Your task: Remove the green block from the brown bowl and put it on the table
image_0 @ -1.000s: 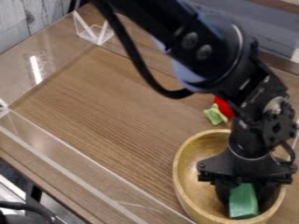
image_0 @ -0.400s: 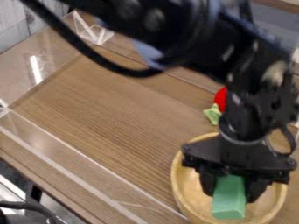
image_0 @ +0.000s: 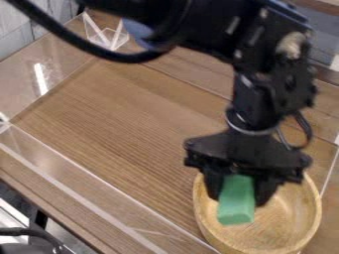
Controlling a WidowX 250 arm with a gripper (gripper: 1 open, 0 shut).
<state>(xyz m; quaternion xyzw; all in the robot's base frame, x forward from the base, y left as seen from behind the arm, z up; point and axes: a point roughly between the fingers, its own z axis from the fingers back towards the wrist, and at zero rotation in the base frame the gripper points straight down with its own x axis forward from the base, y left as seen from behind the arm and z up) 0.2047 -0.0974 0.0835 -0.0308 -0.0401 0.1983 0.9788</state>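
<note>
One green block [image_0: 239, 200] is being held between the dark fingers of the tool [image_0: 244, 183] in the lower right of the frame, its upper end pinched and its lower end hanging free. The block is being carried upright, tilted slightly, above the left part of the brown bowl [image_0: 302, 220], clear of the bowl's floor and short of the near rim as seen from this angle. The bowl is being left resting on the worktop [image_0: 119, 119] at the lower right corner, its grain and thick rim plainly visible to the right of the block. The tool is being pointed downward from a bulky black arm [image_0: 272, 74] that is being extended across the frame from the upper left. The arm and tool are being rendered with some motion blur, so the exact contact of the fingertips on the block cannot be made out. Wood-grain surface is being shown bare across the centre and left of the frame, and it is being bordered by low clear acrylic walls [image_0: 54, 159] along the left and lower left edges.
</note>
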